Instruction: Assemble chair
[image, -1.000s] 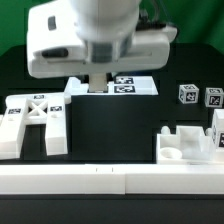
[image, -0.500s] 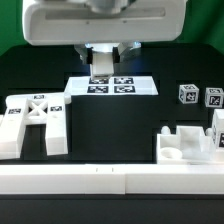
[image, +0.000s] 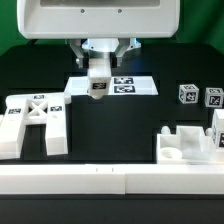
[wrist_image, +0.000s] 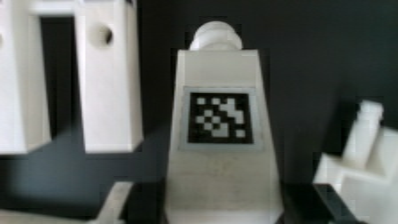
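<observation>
My gripper (image: 100, 62) hangs over the back middle of the table, shut on a white tagged chair piece (image: 98, 80) held above the marker board (image: 135, 86). In the wrist view the piece (wrist_image: 222, 120) runs out from between my gripper's (wrist_image: 222, 208) jaws with its tag facing the camera. The X-braced frame (image: 35, 120) lies at the exterior view's left. A notched block (image: 188, 146) sits at the right, with two small tagged cubes (image: 187, 95) (image: 213, 97) behind it.
A long white rail (image: 110, 182) runs along the table's front edge. In the wrist view, white slabs (wrist_image: 107, 80) stand beyond the held piece on one side and another white part (wrist_image: 365, 150) shows on the other.
My gripper has risen, lifting the tagged piece with it. The frame, block and cubes have not moved.
</observation>
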